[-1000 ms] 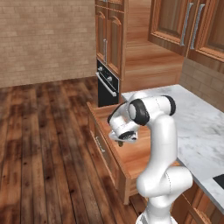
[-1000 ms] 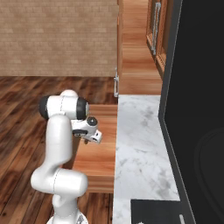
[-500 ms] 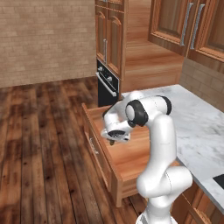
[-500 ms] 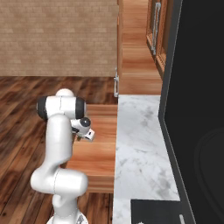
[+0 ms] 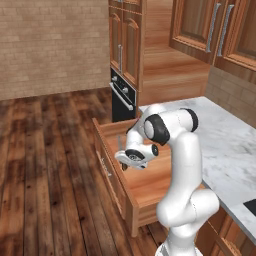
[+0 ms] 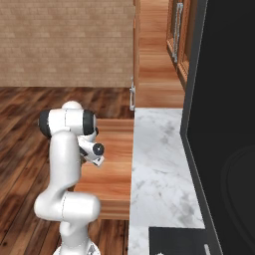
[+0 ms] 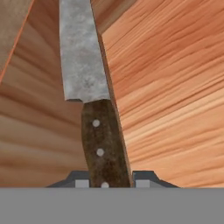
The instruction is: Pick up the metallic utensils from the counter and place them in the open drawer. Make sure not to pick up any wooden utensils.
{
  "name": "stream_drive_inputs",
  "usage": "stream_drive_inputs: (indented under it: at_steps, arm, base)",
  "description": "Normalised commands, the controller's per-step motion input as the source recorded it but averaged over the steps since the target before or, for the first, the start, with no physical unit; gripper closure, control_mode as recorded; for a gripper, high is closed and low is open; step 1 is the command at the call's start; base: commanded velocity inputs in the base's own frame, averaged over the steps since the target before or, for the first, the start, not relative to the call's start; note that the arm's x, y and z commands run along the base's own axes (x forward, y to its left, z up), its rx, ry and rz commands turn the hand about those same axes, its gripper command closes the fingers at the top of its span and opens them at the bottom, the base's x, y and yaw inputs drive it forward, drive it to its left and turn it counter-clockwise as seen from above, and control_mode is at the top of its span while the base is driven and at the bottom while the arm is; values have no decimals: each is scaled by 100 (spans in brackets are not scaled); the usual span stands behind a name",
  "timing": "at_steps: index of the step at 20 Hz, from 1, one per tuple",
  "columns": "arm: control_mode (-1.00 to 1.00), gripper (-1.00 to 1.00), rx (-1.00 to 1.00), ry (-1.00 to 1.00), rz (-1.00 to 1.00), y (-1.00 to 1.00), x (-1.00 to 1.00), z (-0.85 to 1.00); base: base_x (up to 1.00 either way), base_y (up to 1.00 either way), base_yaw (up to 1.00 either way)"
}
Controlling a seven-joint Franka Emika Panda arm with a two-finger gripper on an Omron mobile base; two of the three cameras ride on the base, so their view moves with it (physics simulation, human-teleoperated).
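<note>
Since a second ago your arm has swung the white two-finger pincer [image 5: 123, 159] away from the marble side and out toward the front of the wide shallow wooden drawer with the light-brown inside [image 5: 150, 186]; the hand sat nearer the counter edge then and now hangs over the drawer's front-left part in the left base view.

Look at the hand view: the kitchen knife with the mottled silver blade and dark riveted handle [image 7: 94, 109] runs straight up from 6 o'clock to 12 o'clock. Its handle sits between the two dark finger tips [image 7: 78, 179], one at each side of it, so the pincer is closed to a narrow gap and clamped on the handle. The blade points away from the hand, with the drawer's wood grain behind it on both sides; you cannot tell whether the blade touches the drawer floor.

In the left base view the blade shows as a thin grey sliver just above the pincer, at about 11 o'clock from it. The white-grey marble counter [image 5: 235, 150] lies at 3 o'clock from the hand, well apart. In the right base view the pincer [image 6: 96, 155] hangs over the drawer floor [image 6: 112, 174], with the counter [image 6: 159, 164] at 3 o'clock.
</note>
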Motion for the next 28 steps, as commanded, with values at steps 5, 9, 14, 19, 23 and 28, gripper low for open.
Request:
stream_drive_inputs:
  at_steps: [5,9,14,19,23,28]
  arm:
    - [-100,100,6,0,4,49,-12,-3]
    - [-100,100,2,0,3,66,-2,0]
    - [-100,100,0,0,3,59,0,8]
    - [-100,100,0,1,1,0,0,78]
    - [-100,100,0,3,1,-45,0,100]
    - [-100,100,-1,4,0,-62,-15,89]
  base:
    - [0,0,0]
    - [0,0,0]
    - [0,0,0]
    - [0,0,0]
    - [0,0,0]
    - [0,0,0]
